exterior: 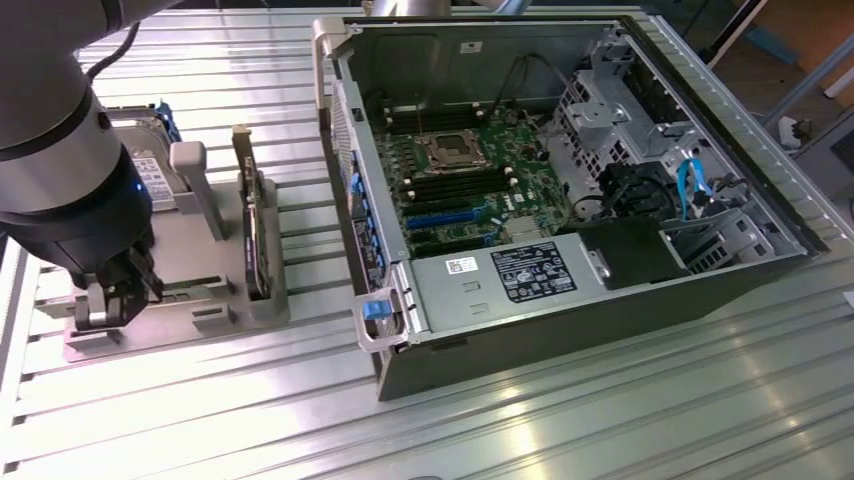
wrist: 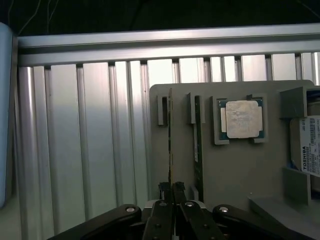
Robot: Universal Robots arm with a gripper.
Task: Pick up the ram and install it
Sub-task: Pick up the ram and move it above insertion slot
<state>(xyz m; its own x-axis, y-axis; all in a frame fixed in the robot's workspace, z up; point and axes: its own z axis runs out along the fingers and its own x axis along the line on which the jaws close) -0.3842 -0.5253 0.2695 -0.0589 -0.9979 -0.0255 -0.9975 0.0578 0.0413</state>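
Observation:
The ram [wrist: 170,140] is a thin green stick seen edge-on, standing in line with a slotted post of the grey holder [wrist: 225,175]. My gripper [wrist: 173,194] is shut on its near end, with the black fingers [wrist: 161,205] pinched against both faces. A second similar stick [wrist: 198,145] stands in the neighbouring slot. In the exterior view my gripper [exterior: 114,295] hangs low over the holder [exterior: 200,300] at that view's left, with the arm hiding part of the ram. The open computer case [exterior: 387,330] with its motherboard [exterior: 461,175] lies at that view's right.
A processor chip [wrist: 243,119] and a labelled hard drive [wrist: 310,150] rest on the holder. An expansion card [exterior: 248,220] stands upright between my gripper and the case. Everything sits on a ribbed aluminium table [exterior: 601,400], whose edge rail [wrist: 165,45] runs beyond the holder.

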